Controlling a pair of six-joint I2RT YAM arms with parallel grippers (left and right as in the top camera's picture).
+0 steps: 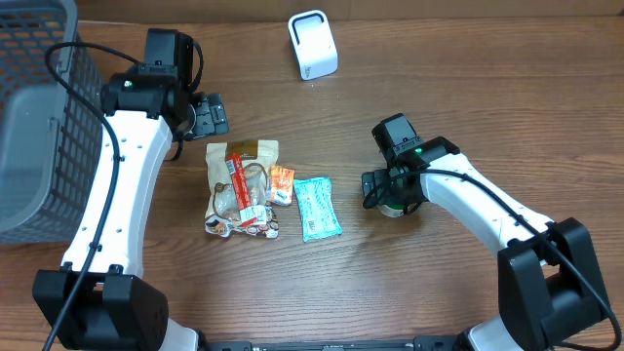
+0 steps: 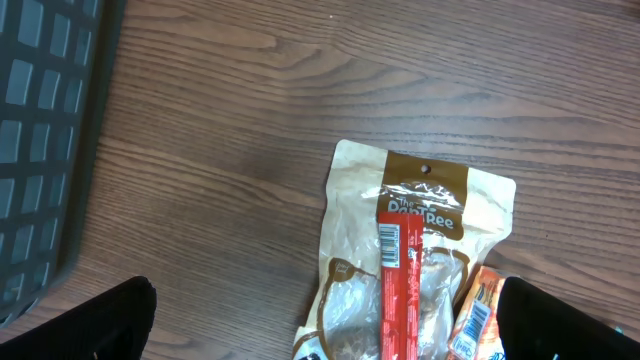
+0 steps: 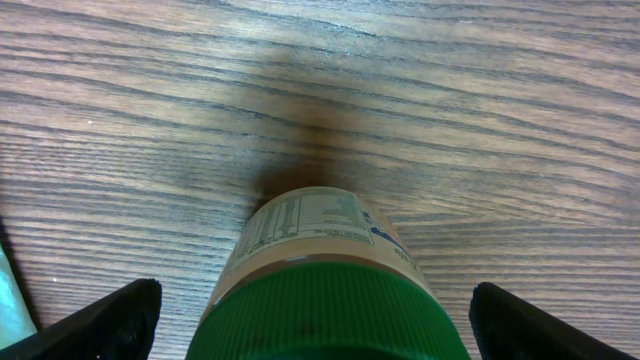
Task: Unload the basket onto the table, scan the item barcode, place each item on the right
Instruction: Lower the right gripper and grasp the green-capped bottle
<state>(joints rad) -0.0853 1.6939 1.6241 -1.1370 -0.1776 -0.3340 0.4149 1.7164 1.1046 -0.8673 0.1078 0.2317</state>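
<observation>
1. The bottle (image 3: 318,240) has a green cap and sits on the table (image 1: 468,88), at the 3 o'clock side of the overhead view. It stands up.
2. The right gripper (image 3: 318,325) is over the bottle with its jaws wide apart, one on each side. It holds nothing yet.
3. The bottle is round and smooth. If the jaws close off to one side, it could roll or pop out.
4. If they close only on the cap, the bottle could tip or swing when it goes up.
5. I see small print on the label but no barcode. If the barcode faces away from the scanner (image 1: 312,45), the scan will not work.
6. The scanner is well apart from the bottle, at 11 o'clock from it. A loose hold could drop the bottle on that long trip.
7. A blue pack (image 1: 316,207) lies near, at 9 o'clock from the bottle. A wide swing could bump it.
8. Past it lie an orange pack (image 1: 281,183) and a bag (image 1: 239,185) with a red stick (image 2: 398,280) on top.
9. The left gripper (image 1: 213,115) hangs above the bag's top edge with its jaws apart too, holding nothing.
10. The table is flat brown wood, which looks smooth enough for things to slide.
11. A grey basket (image 1: 39,117) sits at the far 9 o'clock edge.
</observation>
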